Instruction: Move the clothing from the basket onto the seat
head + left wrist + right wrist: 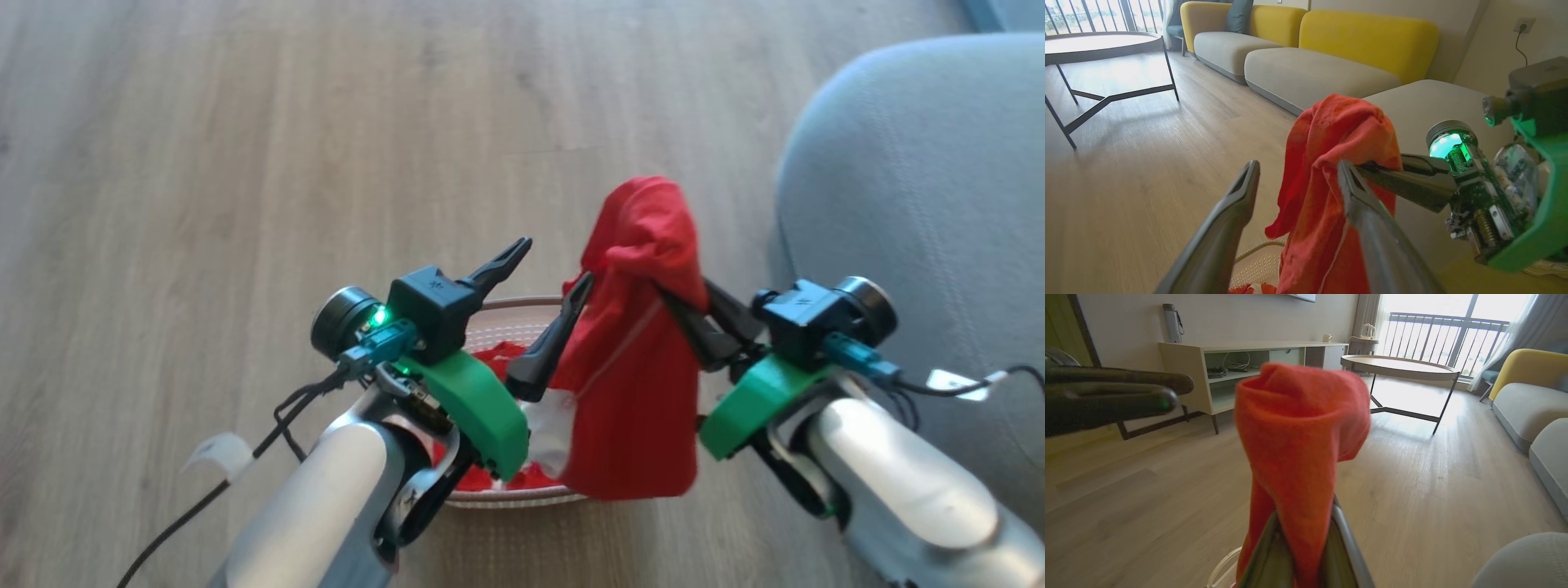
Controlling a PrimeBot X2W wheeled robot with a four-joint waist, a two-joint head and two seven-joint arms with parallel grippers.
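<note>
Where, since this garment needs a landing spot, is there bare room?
The seat right of the right gripper is bare, as is the floor beyond and left of the basket. Crowded: over the basket, where the clothing hangs from the right gripper beside the open left gripper.

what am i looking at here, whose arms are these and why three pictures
These are a wheeled robot's two arms, each ending in a two-fingered gripper. The head view looks down from its head; the other two come from cameras on its left and right wrists. On the wood floor stands a small pale basket, beside a grey seat. The right gripper is shut on the red clothing, which hangs above the basket. The left gripper is open beside it, holding nothing.
</note>
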